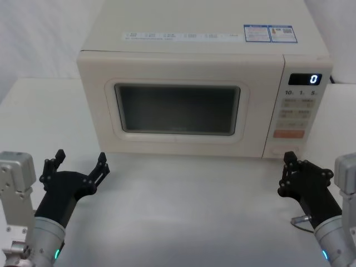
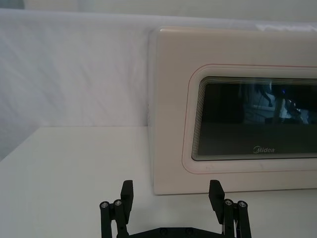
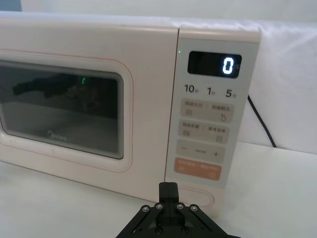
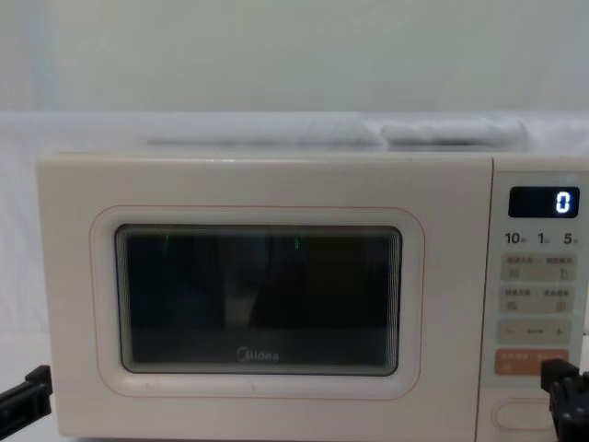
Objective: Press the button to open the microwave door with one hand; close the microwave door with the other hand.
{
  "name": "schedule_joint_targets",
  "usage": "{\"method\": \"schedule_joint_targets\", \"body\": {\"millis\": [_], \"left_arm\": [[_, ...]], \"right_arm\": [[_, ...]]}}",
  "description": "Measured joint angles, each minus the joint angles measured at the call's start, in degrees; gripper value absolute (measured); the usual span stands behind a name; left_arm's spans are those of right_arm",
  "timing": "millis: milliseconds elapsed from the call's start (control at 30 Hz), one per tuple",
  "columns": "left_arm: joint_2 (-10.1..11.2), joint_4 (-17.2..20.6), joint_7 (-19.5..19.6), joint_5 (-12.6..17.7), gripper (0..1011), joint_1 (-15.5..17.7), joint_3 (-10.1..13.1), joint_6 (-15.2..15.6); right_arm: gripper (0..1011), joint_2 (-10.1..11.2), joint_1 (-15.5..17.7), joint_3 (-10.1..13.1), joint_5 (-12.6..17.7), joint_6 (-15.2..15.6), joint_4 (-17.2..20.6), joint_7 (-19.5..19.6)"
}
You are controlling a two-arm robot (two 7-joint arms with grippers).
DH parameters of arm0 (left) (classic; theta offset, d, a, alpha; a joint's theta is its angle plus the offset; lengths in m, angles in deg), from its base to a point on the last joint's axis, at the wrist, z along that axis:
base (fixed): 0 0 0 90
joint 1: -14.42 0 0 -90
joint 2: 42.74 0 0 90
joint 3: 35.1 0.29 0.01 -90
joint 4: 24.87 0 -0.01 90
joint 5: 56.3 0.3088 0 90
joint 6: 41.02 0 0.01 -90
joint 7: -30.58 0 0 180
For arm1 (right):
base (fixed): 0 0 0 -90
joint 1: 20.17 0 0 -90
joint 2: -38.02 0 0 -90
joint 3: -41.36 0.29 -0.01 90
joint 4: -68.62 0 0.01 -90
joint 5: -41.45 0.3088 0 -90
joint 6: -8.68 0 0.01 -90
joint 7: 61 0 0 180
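Bare table [image 1: 183,211] lies between both end effectors and the shut microwave door [image 1: 178,105]; nothing blocks the button [image 3: 198,197].

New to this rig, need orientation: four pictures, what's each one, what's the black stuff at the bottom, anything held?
It is a two-armed robot facing a cream microwave on a white table. The views come from its head, left wrist, right wrist and chest. The black parts are its grippers: the left gripper with fingers spread open, the right gripper shut, both empty, low before the oven. The cream door with dark glass window is closed. The large cream oblong button sits just beyond the right gripper.
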Motion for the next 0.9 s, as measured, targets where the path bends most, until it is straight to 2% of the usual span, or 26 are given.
{"method": "schedule_joint_targets", "body": {"millis": [200, 533, 900], "left_arm": [[0.00, 0.00, 0.00, 0.00, 1001, 0.00, 0.01, 0.00], [0.00, 0.00, 0.00, 0.00, 1001, 0.00, 0.00, 0.00], [0.00, 0.00, 0.00, 0.00, 1001, 0.00, 0.00, 0.00]], "right_arm": [[0, -0.73, 0.06, 0.97, 0.21, 1.66, 0.93, -1.49], [0, -1.88, 0.42, 3.26, 2.86, 6.00, 2.01, -5.18], [0, -1.99, -0.33, 4.69, 4.45, 10.14, 2.36, -7.96]]}}
